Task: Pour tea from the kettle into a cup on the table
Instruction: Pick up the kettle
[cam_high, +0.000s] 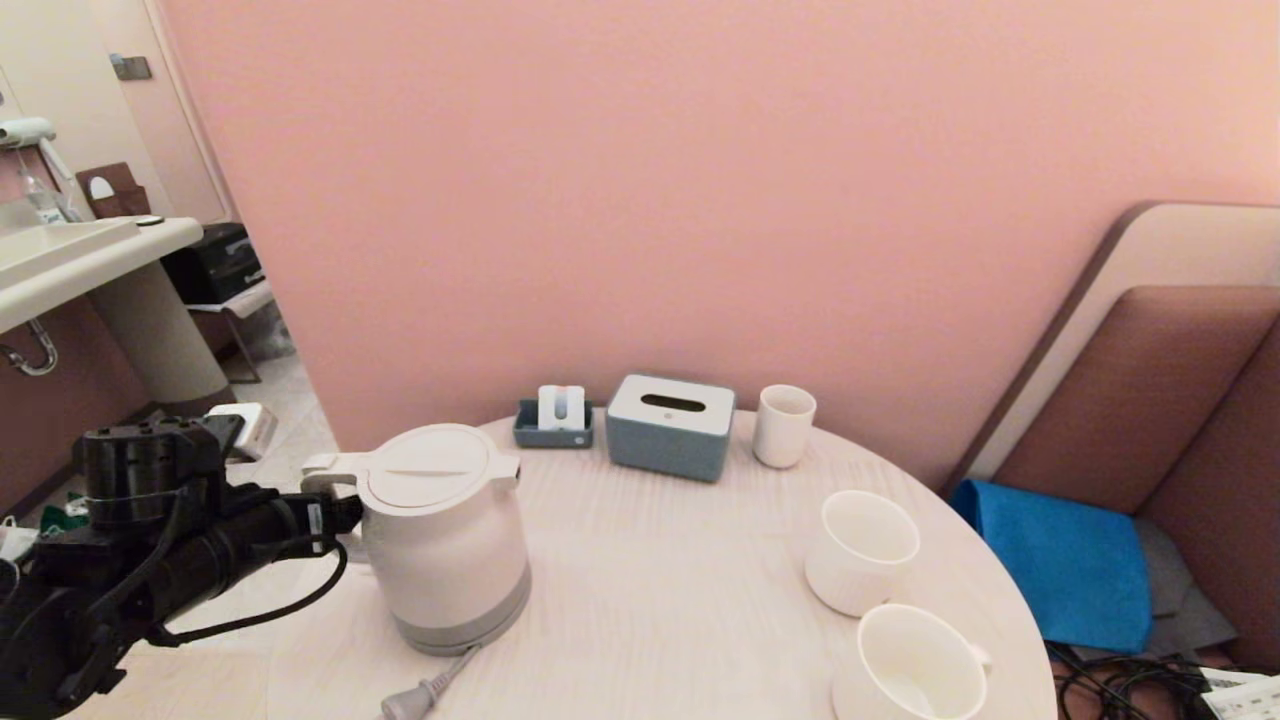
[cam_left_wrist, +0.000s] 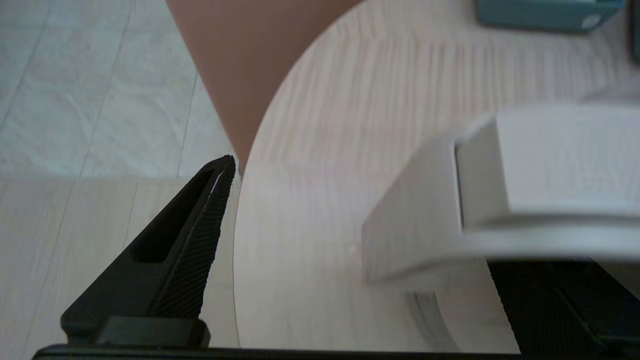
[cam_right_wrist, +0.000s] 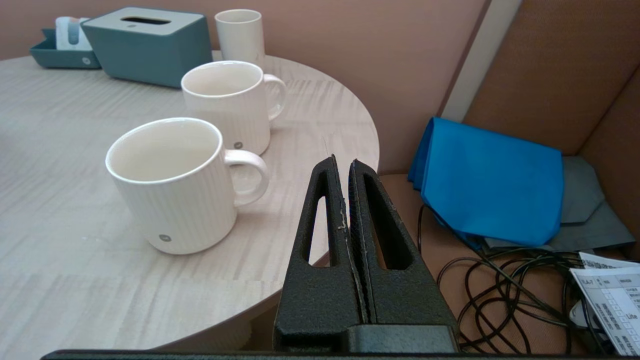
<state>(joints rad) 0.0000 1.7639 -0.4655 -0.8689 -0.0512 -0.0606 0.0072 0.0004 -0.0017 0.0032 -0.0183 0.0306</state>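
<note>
The kettle (cam_high: 445, 535) is shown standing upright at about 8 o'clock on the round surface (cam_high: 660, 590), lid on, its handle (cam_high: 322, 468) turned toward 9 o'clock and its plug (cam_high: 415, 702) lying loose at 6 o'clock. The left end effector (cam_high: 335, 515) is seen at the handle; in the left wrist view its fingers (cam_left_wrist: 195, 240) are spread wide, with the handle (cam_left_wrist: 425, 215) lying between them and not yet clamped. The right end effector (cam_right_wrist: 347, 200) is parked off the surface edge past 4 o'clock, its fingers pressed together on nothing. Two empty cups are set near 4 o'clock, the far cup (cam_high: 862, 550) and the near cup (cam_high: 915, 665), the latter directly on the table; a tall tumbler (cam_high: 783, 425), a tissue box (cam_high: 670, 425) and a small tray (cam_high: 553, 422) are ranged along 12 o'clock. No tea can be seen in any cup. The step in hand is judged to be the grasp of the handle. The next move would call for the fingers to be closed firmly on the handle, then for the kettle to be lifted level and carried toward 4 o'clock until the spout is over a cup.
</note>
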